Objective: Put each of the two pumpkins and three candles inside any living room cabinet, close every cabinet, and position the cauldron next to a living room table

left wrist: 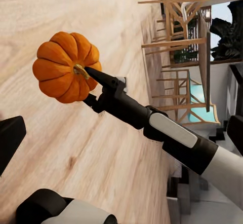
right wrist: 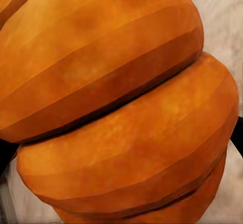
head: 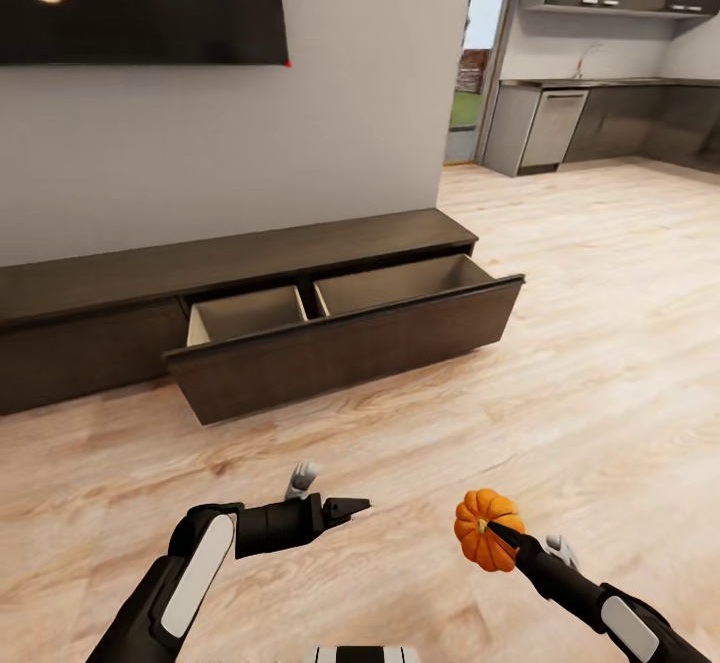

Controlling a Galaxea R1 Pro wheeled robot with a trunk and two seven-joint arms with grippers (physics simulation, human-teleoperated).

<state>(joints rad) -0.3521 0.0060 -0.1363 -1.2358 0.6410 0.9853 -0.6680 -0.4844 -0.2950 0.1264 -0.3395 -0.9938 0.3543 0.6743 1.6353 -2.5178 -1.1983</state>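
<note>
Head view recorded the right gripper (head: 497, 533) clamped on a pumpkin (head: 483, 529) held above the wood floor (head: 600, 343), short of the cabinet (head: 330, 283) with its drawer (head: 345, 338) pulled open, while the left gripper (head: 350, 509) carried nothing, fingers wide open.

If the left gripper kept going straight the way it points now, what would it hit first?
Most likely the pumpkin held in the right gripper: the left gripper points sideways at it across bare floor, not at the cabinet. Depth alignment is uncertain.
</note>
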